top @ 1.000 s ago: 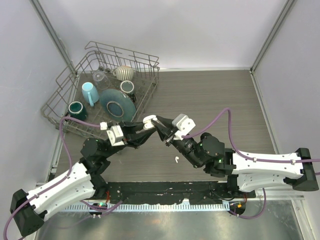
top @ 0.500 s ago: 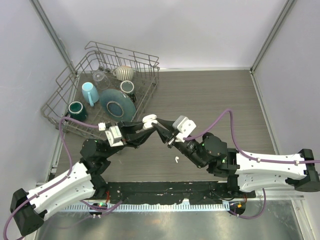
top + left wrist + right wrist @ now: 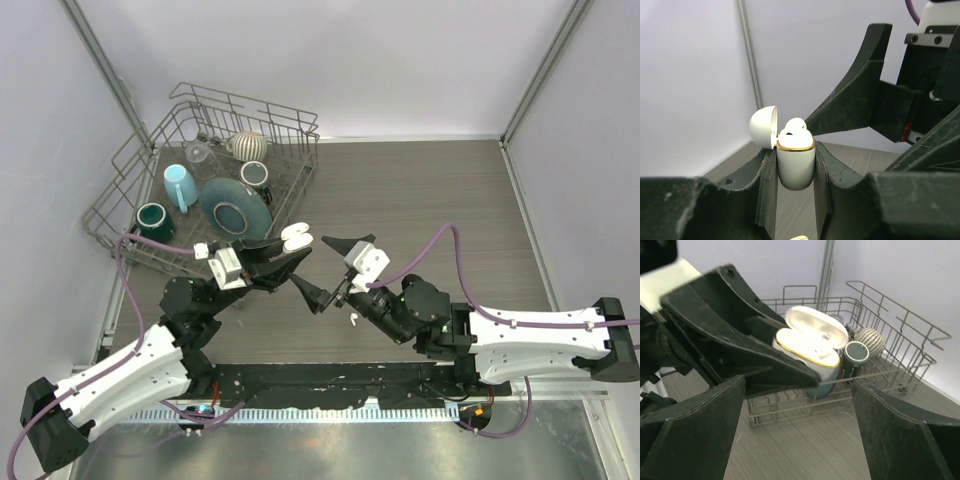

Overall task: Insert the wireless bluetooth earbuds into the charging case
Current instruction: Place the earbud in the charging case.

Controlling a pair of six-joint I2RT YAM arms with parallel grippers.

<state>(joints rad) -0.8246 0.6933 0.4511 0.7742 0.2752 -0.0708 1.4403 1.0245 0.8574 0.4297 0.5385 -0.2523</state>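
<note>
At least one white earbud (image 3: 794, 125) is seen seated in the charging case (image 3: 796, 167), its rounded head showing above the gold rim. The lid (image 3: 763, 128) is hinged open. A second earbud (image 3: 354, 320) is noted lying on the desk (image 3: 430, 190), just below the right tool (image 3: 328, 268). The task is judged about half done, with that bud to be picked up and seated. The glossy white case is held above the desk, clenched in the left tool (image 3: 290, 245). The right tool is spread wide and empty, close beside the case. A dish rack (image 3: 120, 200) is noted behind.
</note>
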